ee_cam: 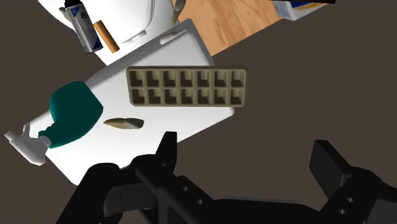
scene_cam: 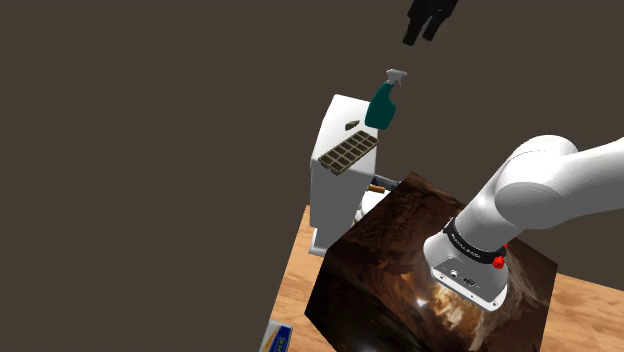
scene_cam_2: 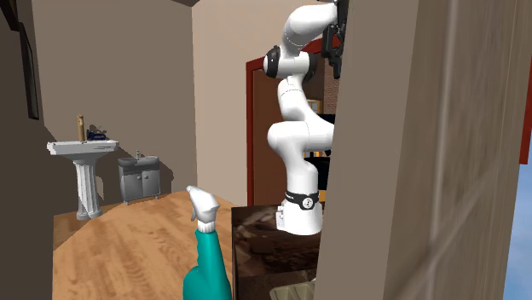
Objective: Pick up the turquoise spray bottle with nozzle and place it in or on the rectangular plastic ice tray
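**Open gripper hangs above the bottle and tray**

The black gripper [scene_cam: 431,20] sits high in the upper right of the shoulder view, well above everything else. Its fingers [ee_cam: 167,149] stand wide apart with nothing between them.

Below it, right of centre in the upper half of that view, the turquoise spray bottle [scene_cam: 382,106] stands on the flat top of a white unit [scene_cam: 330,195] with its white nozzle [scene_cam: 397,75] upward. It is at the far end of that top, near the ice tray [scene_cam: 347,153] but not touching it. The tray is a tan rectangle with two rows of pockets, lying flat on the same white top.

From the hand's camera, the bottle [ee_cam: 73,114] lies off to one side of the tray [ee_cam: 186,87]. A small brownish object [ee_cam: 124,123] sits on the white surface between them, and I cannot tell what it is.

The brown mottled stand [scene_cam: 420,275] fills the lower right of the shoulder view, and the white arm [scene_cam: 545,185] rises from it over the wooden floor [scene_cam: 300,275].

In the second exterior view the bottle [scene_cam_2: 209,268] is at the bottom edge, left of centre. A pedestal sink [scene_cam_2: 81,153] and a small grey cabinet [scene_cam_2: 141,176] stand at the left against the wall.
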